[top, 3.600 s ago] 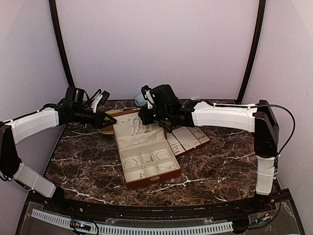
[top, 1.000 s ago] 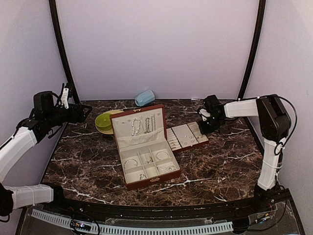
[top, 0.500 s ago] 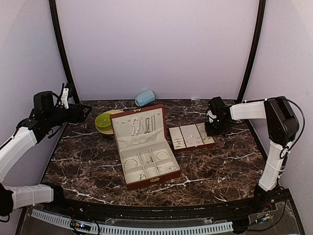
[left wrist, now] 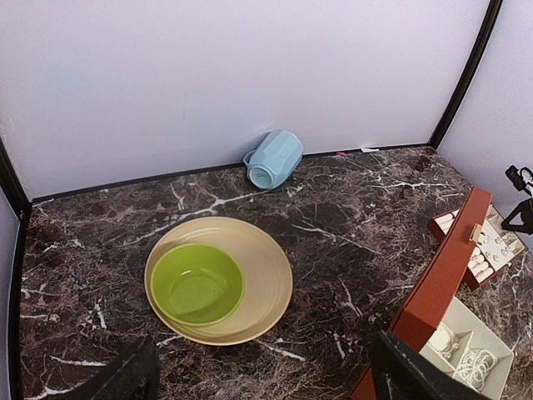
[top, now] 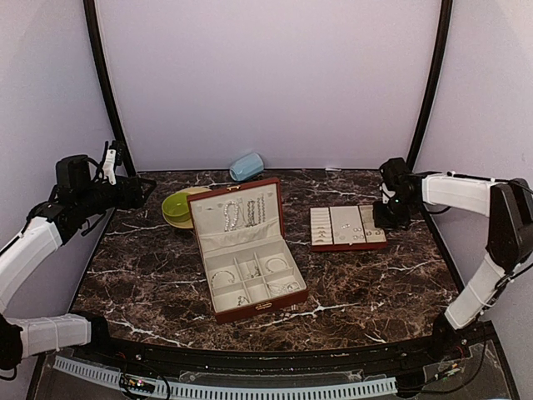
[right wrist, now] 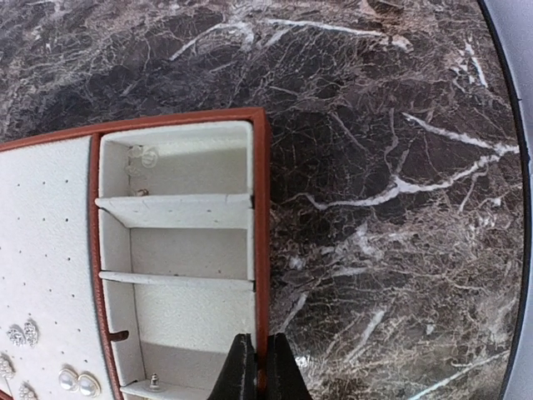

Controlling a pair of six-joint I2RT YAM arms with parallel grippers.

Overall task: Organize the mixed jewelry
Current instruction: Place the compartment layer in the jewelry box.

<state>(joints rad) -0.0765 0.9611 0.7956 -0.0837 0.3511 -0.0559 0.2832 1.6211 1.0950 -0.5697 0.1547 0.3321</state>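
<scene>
The mixed jewelry is small silvery pieces. Bead strands [top: 241,212] hang inside the lid of the open reddish-brown case [top: 218,312], and bangles [top: 275,265] lie in its cream compartments. Earrings [top: 351,227] sit in a separate reddish-brown tray [top: 348,247] to the right of the case. My right gripper [top: 389,215] is shut on the tray's right wall [right wrist: 261,250]. In the right wrist view, its fingertips [right wrist: 241,371] pinch the thin red rim, with earrings [right wrist: 23,333] to the left. My left gripper [top: 146,190] hovers open at the far left, holding nothing.
A green bowl [left wrist: 197,283] sits in a beige plate [left wrist: 262,279] left of the case lid [left wrist: 441,279]. A pale blue cup [left wrist: 273,158] lies on its side against the back wall. Black frame posts stand at both back corners.
My right gripper has dragged the tray to the right, away from the case, and turned it square to the table edge. The left arm has moved up and away to the far left.
</scene>
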